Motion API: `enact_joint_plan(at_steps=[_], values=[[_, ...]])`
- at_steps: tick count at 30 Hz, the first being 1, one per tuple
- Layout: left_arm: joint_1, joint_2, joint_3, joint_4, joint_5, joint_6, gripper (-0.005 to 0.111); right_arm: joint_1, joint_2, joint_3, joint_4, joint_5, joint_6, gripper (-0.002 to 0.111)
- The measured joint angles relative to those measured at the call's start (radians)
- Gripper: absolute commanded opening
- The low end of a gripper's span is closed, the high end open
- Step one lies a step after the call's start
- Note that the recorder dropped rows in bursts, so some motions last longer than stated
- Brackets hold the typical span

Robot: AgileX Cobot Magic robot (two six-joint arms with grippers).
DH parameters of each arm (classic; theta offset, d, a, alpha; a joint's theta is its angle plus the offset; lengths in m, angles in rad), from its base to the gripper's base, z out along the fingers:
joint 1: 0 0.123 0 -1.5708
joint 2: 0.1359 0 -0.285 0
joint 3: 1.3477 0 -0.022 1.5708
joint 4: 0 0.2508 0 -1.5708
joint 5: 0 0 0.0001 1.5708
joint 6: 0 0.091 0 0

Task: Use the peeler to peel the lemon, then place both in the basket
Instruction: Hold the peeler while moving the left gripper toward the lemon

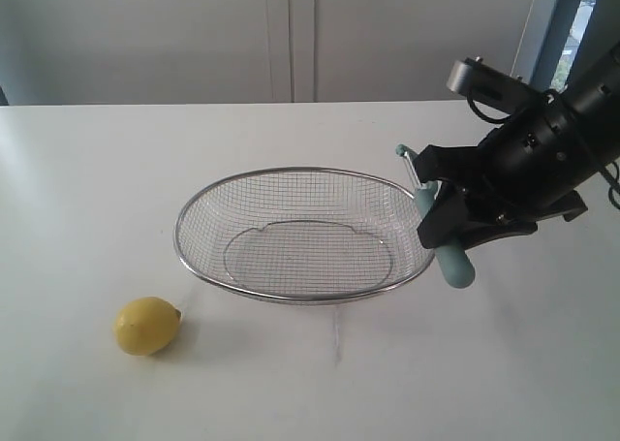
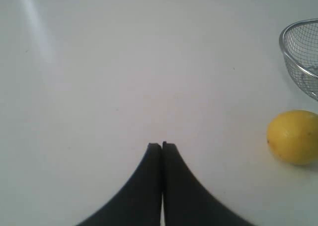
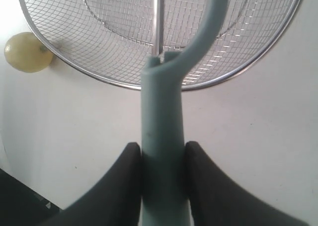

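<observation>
Right hand (image 3: pixel 162 151) clamps the peeler (image 3: pixel 161 102) by its teal handle, both fingers low on the shaft, probably so the blade end stays free for work. From that grip the peeler's long axis runs away from the wrist, its forked head over the basket (image 3: pixel 89 42); whether it touches the wire rim is hard to tell. Beyond, the lemon (image 3: pixel 28 52) lies unpeeled on the table (image 1: pixel 97 170) just outside the mesh, nub toward the basket. Left hand (image 2: pixel 162 145), pressed shut and empty, hovers nearby.
</observation>
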Motion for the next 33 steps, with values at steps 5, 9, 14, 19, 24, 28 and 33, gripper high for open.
enact_joint_plan(at_steps=[5,9,14,19,24,28,33], values=[[0.000,0.000,0.000,0.000,0.000,0.000,0.000,0.000,0.000,0.000,0.000,0.000,0.000,0.000],[0.000,0.000,0.000,0.000,0.000,0.000,0.000,0.000,0.000,0.000,0.000,0.000,0.000,0.000],[0.000,0.000,0.000,0.000,-0.040,0.000,0.000,0.000,0.000,0.000,0.000,0.000,0.000,0.000],[0.000,0.000,0.000,0.000,-0.143,0.000,0.000,0.000,0.000,0.000,0.000,-0.011,0.000,0.000],[0.000,0.000,0.000,0.000,-0.194,0.000,0.000,0.000,0.000,0.000,0.001,-0.016,0.000,0.000],[0.000,0.000,0.000,0.000,-0.297,0.000,0.000,0.000,0.000,0.000,0.001,-0.019,0.000,0.000],[0.000,0.000,0.000,0.000,-0.486,-0.013,0.000,0.000,0.000,0.000,0.002,-0.019,0.000,0.000]])
